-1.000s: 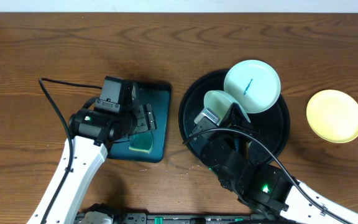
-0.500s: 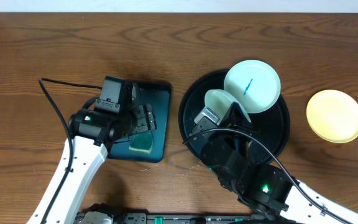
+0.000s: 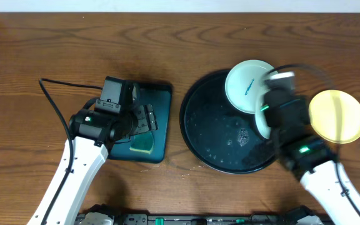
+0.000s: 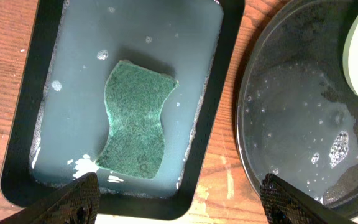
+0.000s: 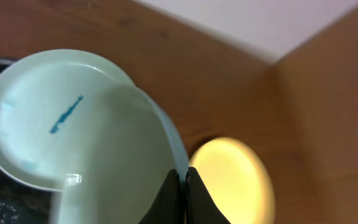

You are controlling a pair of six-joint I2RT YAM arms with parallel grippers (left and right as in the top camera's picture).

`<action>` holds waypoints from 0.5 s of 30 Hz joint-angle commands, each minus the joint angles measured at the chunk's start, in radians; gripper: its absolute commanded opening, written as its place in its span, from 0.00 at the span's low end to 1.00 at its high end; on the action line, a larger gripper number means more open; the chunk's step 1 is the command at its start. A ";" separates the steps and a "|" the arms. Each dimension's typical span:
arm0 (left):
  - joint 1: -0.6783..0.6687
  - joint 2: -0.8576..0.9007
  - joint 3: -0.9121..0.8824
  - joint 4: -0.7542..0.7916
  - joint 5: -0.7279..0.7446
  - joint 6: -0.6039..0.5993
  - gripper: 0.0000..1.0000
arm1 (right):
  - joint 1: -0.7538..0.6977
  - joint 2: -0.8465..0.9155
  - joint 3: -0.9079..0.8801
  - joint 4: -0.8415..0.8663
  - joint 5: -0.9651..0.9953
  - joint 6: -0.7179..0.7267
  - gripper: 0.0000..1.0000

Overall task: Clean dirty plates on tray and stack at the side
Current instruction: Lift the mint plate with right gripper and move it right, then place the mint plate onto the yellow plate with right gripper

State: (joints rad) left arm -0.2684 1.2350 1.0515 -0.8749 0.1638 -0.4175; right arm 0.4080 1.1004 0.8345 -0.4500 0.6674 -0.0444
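Right gripper [image 5: 183, 183] clamps the mint plate [image 5: 117, 162] by its rim, over the tray [image 3: 214, 134].

Overhead looks straight down; left wrist nearer (shares tray [image 3: 211, 134]).

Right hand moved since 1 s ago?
Yes. Overhead, the right hand swung right from the black tray's left side toward the yellow plate, gripping a mint plate.

Even light, blurry right wrist view
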 commanded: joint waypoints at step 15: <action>0.005 0.001 0.021 -0.003 0.008 0.006 0.84 | -0.962 0.089 0.013 0.089 -0.688 0.464 0.01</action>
State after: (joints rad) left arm -0.2684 1.2354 1.0515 -0.8745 0.1707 -0.4175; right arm -0.4877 1.1397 0.8352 -0.3744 -0.0242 0.3504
